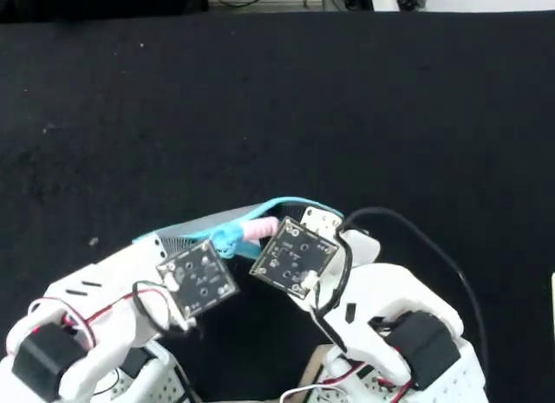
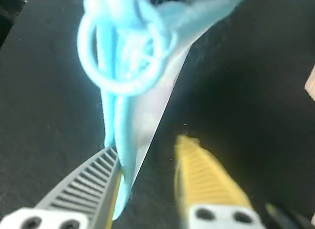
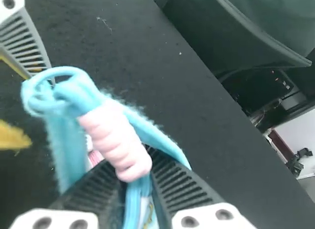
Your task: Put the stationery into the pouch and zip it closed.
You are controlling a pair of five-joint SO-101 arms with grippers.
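High view first: the pale blue pouch (image 1: 204,225) sits close in over the black table (image 1: 347,100), slung between the 2 arms. It looks light, soft and floppy to me, likely to sag wherever it's unsupported, so the stitched edge by the zip is the place to pinch. The right gripper (image 3: 130,166) is squeezed narrow on the blue fabric, with a pink ribbed piece (image 3: 118,140) poking out between its fingers. The left gripper (image 2: 147,147) is about a third open. The pouch edge lies against its grey finger (image 2: 93,182), and the yellow finger (image 2: 202,179) stands apart. A cord loop (image 2: 120,51) hangs beyond.
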